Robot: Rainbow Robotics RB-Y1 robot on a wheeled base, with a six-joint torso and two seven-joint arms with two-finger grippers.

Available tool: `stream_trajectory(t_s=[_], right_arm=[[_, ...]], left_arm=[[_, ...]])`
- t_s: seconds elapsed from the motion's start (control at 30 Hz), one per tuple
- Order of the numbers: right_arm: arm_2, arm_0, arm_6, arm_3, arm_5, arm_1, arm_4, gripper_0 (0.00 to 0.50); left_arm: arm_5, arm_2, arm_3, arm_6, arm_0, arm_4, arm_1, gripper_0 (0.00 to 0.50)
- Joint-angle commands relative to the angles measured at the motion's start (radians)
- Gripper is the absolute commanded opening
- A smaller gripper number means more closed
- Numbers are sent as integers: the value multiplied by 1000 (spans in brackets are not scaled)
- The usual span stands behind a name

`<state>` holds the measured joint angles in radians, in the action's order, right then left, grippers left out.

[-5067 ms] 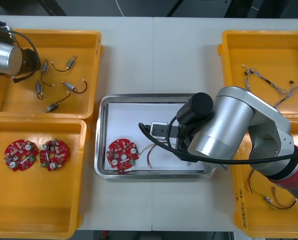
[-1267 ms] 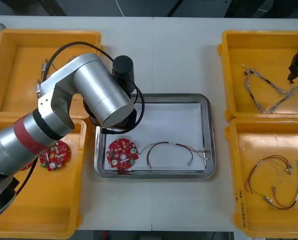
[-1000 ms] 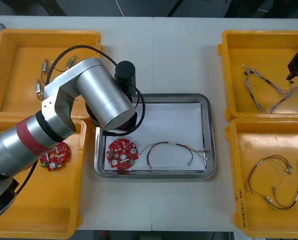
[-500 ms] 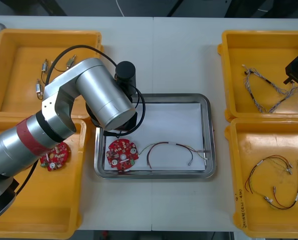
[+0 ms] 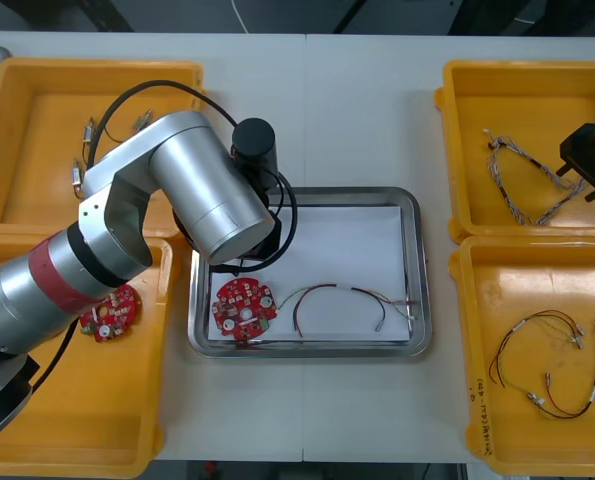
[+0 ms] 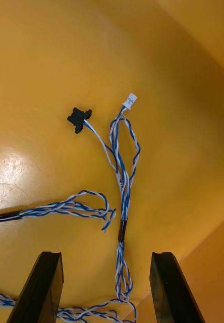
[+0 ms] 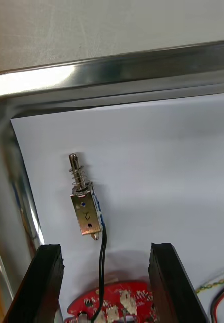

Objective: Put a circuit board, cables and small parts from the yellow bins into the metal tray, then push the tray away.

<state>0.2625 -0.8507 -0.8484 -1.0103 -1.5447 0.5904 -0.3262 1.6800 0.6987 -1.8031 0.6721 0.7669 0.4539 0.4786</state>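
Left hand [image 7: 106,247]: over the left part of the metal tray [image 5: 417,270], fingers [image 7: 49,282] spread wide, holding nothing. A small metal part [image 7: 84,207] lies free on the tray's white lining between the two fingers, touching neither. Its black lead trails toward the circuit board [image 7: 112,303]. I cannot tell whether the lead end rests on the board or stops just short of it.

Tray contents in the front view: circuit board [image 5: 243,307] at the near left, with a red and yellow cable [image 5: 342,295] beside it reaching to the right wall.

Right hand [image 6: 106,255]: over the far right yellow bin [image 5: 457,120], fingers spread and empty. It hangs above the blue and white cable [image 6: 123,176], whose doubled strand runs up between the fingers.

Judgement: the part looks placed, and the blue and white cable is next.

Notes for a clean pick:
- Descend straight, keeping the doubled strand centred between the fingers.
- Close near the dark sleeve, where the strands are bundled.
- Keep off the bin wall, which is near one finger.
- Lift slowly, as the loose loop and connectors may drag or snag.
- Raise the left hand straight up so the black lead is not caught.
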Motion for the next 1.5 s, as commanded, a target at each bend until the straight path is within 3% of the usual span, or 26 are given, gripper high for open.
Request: stream_trajectory(t_s=[0.03,0.23,0.67,0.97,1.5], right_arm=[[-2,-44,60,33,41,-14,-16,500],[-3,-44,88,39,51,-27,-34,500],[-23,-38,124,59,44,-29,-57,500],[-32,-24,130,59,54,-29,-54,500],[-63,1,124,59,84,-26,-39,500]], left_arm=[[61,-76,-97,-74,-8,9,11,500],[122,-156,-197,-72,-8,34,48,500],[240,-413,-295,-25,-6,184,179,500],[240,-556,-220,98,-6,252,249,500],[240,-697,-2,391,3,235,299,500]])
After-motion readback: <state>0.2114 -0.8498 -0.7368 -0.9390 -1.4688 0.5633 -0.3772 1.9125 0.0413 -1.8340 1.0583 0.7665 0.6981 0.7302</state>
